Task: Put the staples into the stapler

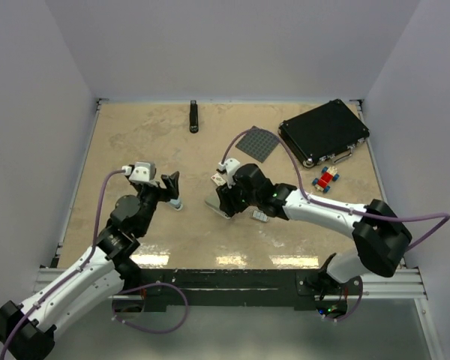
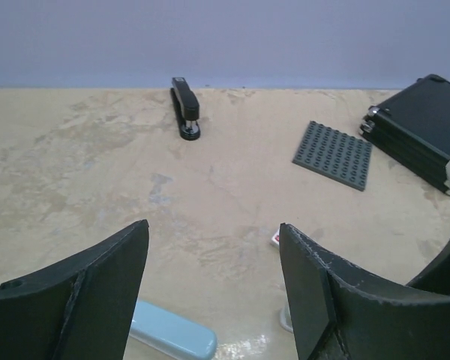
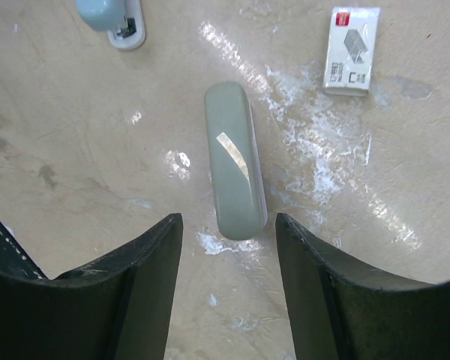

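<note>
The grey-green stapler (image 3: 235, 171) lies flat on the table (image 3: 75, 135), and its near end reaches just between the fingertips of my right gripper (image 3: 227, 219), which is open and touches nothing. The same stapler (image 1: 217, 211) shows below that gripper (image 1: 223, 196) in the top view. A white staples box (image 3: 351, 50) with a dark mark lies ahead to the right. A separate pale blue stapler (image 3: 109, 15) rests at the far left. My left gripper (image 2: 213, 225) is open and empty, held well above the table. A corner of the staples box (image 2: 275, 238) peeks past its right finger.
A slim black stapler (image 1: 194, 117) lies by the back wall. A grey studded plate (image 1: 256, 142) and a black case (image 1: 324, 132) sit at the back right, with red-and-blue toy bricks (image 1: 328, 178) in front of the case. A small grey piece (image 1: 260, 216) lies under my right wrist.
</note>
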Motion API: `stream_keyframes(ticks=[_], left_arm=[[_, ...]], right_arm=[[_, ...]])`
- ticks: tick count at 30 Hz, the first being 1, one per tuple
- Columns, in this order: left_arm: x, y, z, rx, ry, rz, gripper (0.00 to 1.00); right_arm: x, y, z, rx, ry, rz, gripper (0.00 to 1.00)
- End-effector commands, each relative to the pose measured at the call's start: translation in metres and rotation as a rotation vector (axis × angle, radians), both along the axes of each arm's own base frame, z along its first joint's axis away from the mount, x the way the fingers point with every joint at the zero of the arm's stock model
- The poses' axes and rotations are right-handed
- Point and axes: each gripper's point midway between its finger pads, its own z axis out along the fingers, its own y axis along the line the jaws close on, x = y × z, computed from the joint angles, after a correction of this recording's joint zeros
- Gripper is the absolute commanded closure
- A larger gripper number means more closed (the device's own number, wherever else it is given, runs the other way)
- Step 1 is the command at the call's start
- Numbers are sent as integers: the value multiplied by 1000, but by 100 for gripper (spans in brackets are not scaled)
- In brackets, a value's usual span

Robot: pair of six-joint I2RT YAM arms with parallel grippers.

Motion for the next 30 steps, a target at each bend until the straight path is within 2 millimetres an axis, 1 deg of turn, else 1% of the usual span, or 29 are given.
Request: stream_keyframes(ticks=[1,2,3,4,5,6,7,8,9,10,12,14,20,24,26,27,28,29,30], left_arm=[[5,26,32,95,-91,118,25],[5,32,33,108,-94,145,24],[6,35,34,126,-101,161,24],[6,37,34,129,-103,170,24],[6,40,31,137,-98,187,24],[6,40,29,136,-100,190,23],[7,40,26,139,-97,190,23],[8,38,17,149,-85,181,23],[10,36,12,162,-70,181,22],[11,35,12,170,-57,178,22],[16,34,12,183,-45,185,21],[18,35,12,194,-33,200,20],[17,37,12,184,-40,202,20],[18,35,10,189,-37,195,20],[18,35,11,190,-35,197,20],[18,35,10,192,-33,197,20],[19,35,10,193,-32,195,20],[18,35,10,192,-33,195,20],[18,35,10,192,-33,195,20]], right_arm=[[4,-5,16,-93,51,-46,43],[0,-9,6,-138,88,-47,43],[1,-9,7,-149,94,-44,44],[4,-4,13,-149,94,-43,44],[1,-7,5,-186,120,-40,44],[0,-6,5,-200,125,-31,45],[3,-2,10,-199,117,-22,45],[-1,-2,4,-231,138,-12,46],[-2,-1,2,-256,128,-6,46],[-1,3,5,-256,125,-2,45],[-5,3,-4,-296,148,6,46],[-4,4,-5,-314,147,0,45],[4,1,-15,-373,132,-31,49],[6,2,-22,-392,132,-22,57],[6,1,-29,-402,134,-18,60],[6,1,-32,-408,134,-17,66],[5,0,-37,-413,140,-16,69],[4,-2,-42,-423,144,-12,78],[3,-3,-46,-425,149,-12,83]])
